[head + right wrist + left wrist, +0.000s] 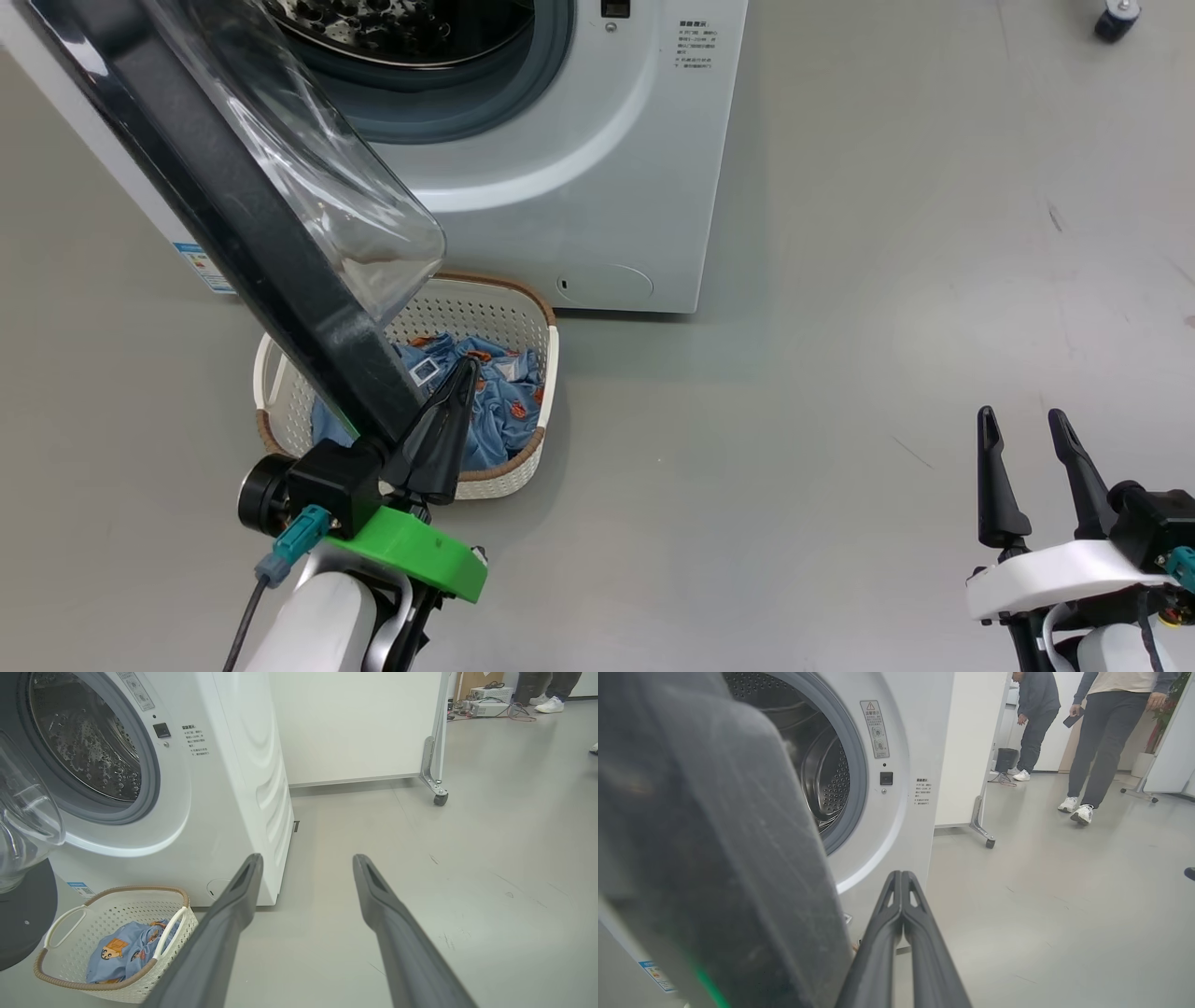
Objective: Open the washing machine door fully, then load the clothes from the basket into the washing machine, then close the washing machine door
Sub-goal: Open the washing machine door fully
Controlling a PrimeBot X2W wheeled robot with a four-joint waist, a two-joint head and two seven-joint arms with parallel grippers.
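The white washing machine (579,168) stands at the top of the head view with its steel drum (822,774) exposed. The washing machine door (233,205) is swung out towards me, its black rim running diagonally and its clear glass bowl (345,196) bulging right. Under the door's lower edge sits the basket (509,313), holding light blue clothes (509,406). My left gripper (470,366) is shut with nothing between its fingers, lying right beside the door's edge above the basket. My right gripper (1022,420) stands open and empty, far right over bare floor. In the right wrist view the basket (70,952) and clothes (124,947) lie at lower left.
A white partition on castors (355,723) stands right of the machine. Two persons (1101,742) are in the background, with boxes and cables (490,695) on the floor. A castor wheel (1116,19) is at the far right. Grey floor (887,327) lies open on the right.
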